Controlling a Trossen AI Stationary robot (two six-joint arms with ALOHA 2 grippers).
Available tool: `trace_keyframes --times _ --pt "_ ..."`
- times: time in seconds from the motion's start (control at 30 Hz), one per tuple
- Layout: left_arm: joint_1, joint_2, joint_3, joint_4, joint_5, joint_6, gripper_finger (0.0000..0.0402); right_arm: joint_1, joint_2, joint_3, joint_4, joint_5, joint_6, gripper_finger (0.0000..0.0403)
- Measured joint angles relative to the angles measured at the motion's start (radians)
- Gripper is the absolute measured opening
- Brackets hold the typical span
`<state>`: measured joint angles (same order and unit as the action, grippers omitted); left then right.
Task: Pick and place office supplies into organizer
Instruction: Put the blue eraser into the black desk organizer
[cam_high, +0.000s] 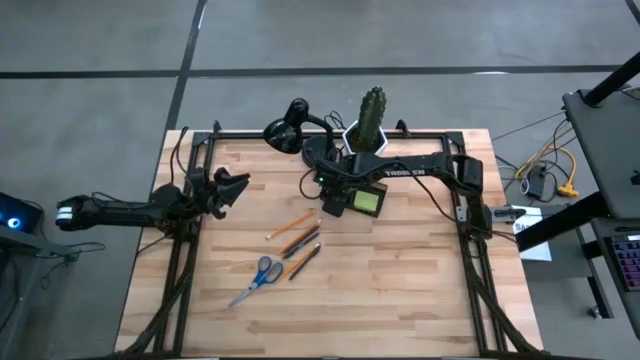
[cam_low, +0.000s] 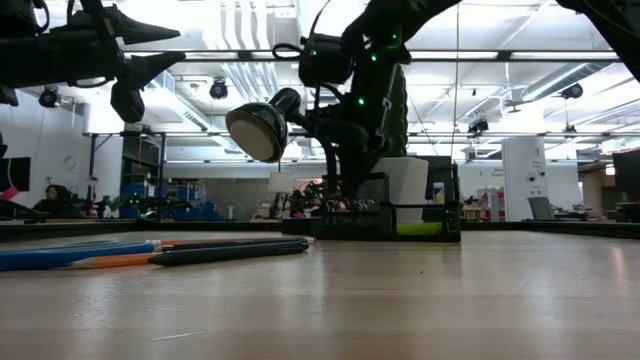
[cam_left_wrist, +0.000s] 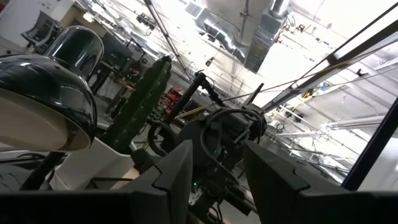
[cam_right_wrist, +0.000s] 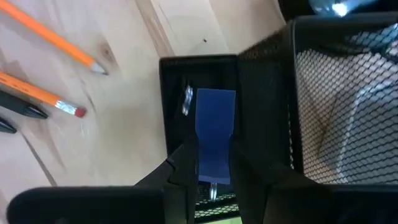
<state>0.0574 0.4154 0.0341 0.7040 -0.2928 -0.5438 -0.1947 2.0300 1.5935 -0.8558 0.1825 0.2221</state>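
The dark mesh organizer (cam_high: 384, 192) stands at the table's far middle, with the lime-green sticky pad (cam_high: 366, 201) inside it. My right gripper (cam_right_wrist: 213, 168) reaches over its small left compartment (cam_right_wrist: 168, 93), shut on the small blue block (cam_right_wrist: 215, 124). Orange and dark pencils (cam_high: 298, 240) and the blue-handled scissors (cam_high: 258, 278) lie flat on the wood nearer the front. My left gripper (cam_high: 234, 188) hovers open near the table's left edge, touching nothing. My right gripper pinches the small blue block by one end (cam_right_wrist: 214, 163) between its two fingers (cam_right_wrist: 185, 163). The fingers come from above, pointing down into the organizer's small compartment. The block's other end reaches into that compartment; whether it rests on the floor there cannot be told.
A black desk lamp (cam_high: 285, 132) and a cactus in a white pot (cam_high: 371, 120) stand at the far edge behind the organizer. A small shiny bit (cam_right_wrist: 187, 99) lies in the small compartment. Bare wood stretches across the table's near and right parts.
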Motion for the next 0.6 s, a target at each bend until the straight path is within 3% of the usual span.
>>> trace_keyframes --times 0.6 --pt "0.0 -0.024 0.0 -0.003 0.003 0.0 0.0128 -0.023 0.0 -0.012 0.086 0.002 0.007 0.0068"
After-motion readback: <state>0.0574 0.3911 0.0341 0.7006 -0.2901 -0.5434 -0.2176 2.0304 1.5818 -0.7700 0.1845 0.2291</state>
